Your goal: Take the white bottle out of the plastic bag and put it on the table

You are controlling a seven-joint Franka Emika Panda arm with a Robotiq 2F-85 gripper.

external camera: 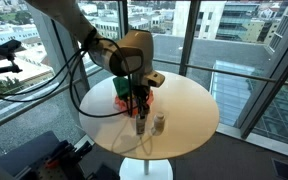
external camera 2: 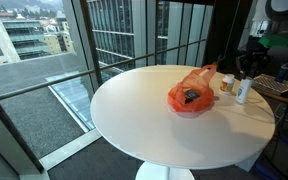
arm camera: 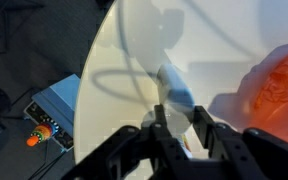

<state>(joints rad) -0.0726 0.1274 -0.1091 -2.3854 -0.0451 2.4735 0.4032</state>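
Round white table (external camera 2: 154, 125) on a single central pedestal, orange plastic bag (external camera 2: 191, 93) lying crumpled right of centre in an exterior view, white bottle (external camera 2: 244, 90) upright near the right rim, small white jar (external camera 2: 227, 85) just beside it, bag apart from both.

Tabletop (external camera 2: 134, 125) open across left and lower frame. Orange bag (external camera 2: 191, 97) blocks centre-right; white bottle (external camera 2: 244, 90) and small jar (external camera 2: 227, 86) crowd right edge.
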